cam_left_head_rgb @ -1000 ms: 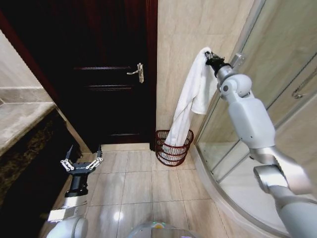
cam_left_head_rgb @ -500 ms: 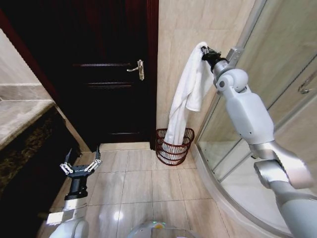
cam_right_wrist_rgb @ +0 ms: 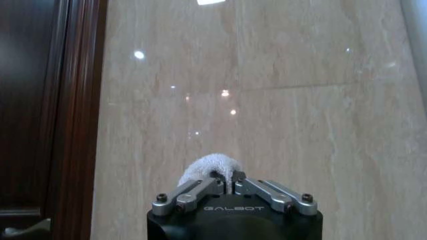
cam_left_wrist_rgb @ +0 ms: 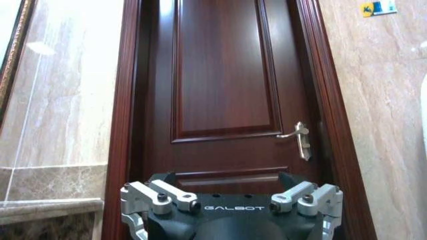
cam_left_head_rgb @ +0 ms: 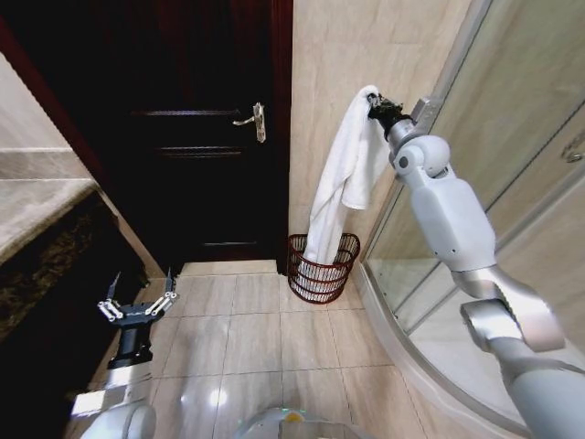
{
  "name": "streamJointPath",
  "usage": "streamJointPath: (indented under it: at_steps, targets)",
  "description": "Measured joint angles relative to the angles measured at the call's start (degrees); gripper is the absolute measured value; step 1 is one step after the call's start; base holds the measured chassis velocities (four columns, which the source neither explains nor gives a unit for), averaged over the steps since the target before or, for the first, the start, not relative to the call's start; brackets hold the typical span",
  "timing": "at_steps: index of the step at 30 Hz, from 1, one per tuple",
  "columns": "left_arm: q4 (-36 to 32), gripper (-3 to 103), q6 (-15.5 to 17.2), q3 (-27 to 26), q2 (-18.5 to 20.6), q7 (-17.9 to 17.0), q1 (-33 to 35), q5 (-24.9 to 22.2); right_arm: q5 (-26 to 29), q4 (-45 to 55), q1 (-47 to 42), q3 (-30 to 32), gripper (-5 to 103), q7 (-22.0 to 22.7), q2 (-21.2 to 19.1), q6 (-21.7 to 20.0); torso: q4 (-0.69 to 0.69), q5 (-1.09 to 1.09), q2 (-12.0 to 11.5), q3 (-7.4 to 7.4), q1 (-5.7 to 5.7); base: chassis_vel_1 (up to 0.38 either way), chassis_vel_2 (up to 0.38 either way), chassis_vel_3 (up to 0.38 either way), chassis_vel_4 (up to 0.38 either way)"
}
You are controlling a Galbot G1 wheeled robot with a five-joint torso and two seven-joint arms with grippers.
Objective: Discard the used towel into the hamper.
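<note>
A long white towel [cam_left_head_rgb: 344, 174] hangs from my right gripper [cam_left_head_rgb: 377, 107], which is raised high by the beige wall and shut on the towel's top fold. That white fold [cam_right_wrist_rgb: 212, 169] bulges just past the closed fingers in the right wrist view. The towel's lower end dips into the hamper [cam_left_head_rgb: 322, 268], a dark reddish-brown ribbed basket on the floor against the wall. My left gripper [cam_left_head_rgb: 137, 306] sits low at the left over the floor tiles, open and holding nothing; its fingers [cam_left_wrist_rgb: 157, 196] face the door.
A dark wooden door [cam_left_head_rgb: 196, 137] with a metal handle [cam_left_head_rgb: 251, 121] stands left of the hamper. A glass shower enclosure [cam_left_head_rgb: 512, 183] with a curved sill fills the right. A stone counter [cam_left_head_rgb: 37, 206] edges the left. Beige floor tiles [cam_left_head_rgb: 274, 338] lie open in front.
My right gripper has carried the towel slightly left, so more of its tail hangs over the hamper. The view has shifted a little; the left gripper sits further left in it.
</note>
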Motion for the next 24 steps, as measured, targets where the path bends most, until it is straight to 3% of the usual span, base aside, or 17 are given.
streamJointPath:
  at_steps: [10, 24]
  targets:
    - [0.8, 100, 0.1, -0.1, 0.4, 0.0, -0.5, -0.1, -2.3, -1.7, -0.6, 0.9, 3, -0.5, 2.8, 0.2, 0.01, 0.00, -2.3, -1.37, -0.97, 0.000, 0.000, 0.000, 0.000]
    - [0.0, 100, 2.9, 2.3, 0.1, 0.3, -2.7, 1.4, -3.6, -1.6, -2.1, 2.4, 3, -1.4, 3.2, 0.2, 0.00, 0.01, -5.6, -3.32, -2.32, 0.000, 0.000, 0.000, 0.000]
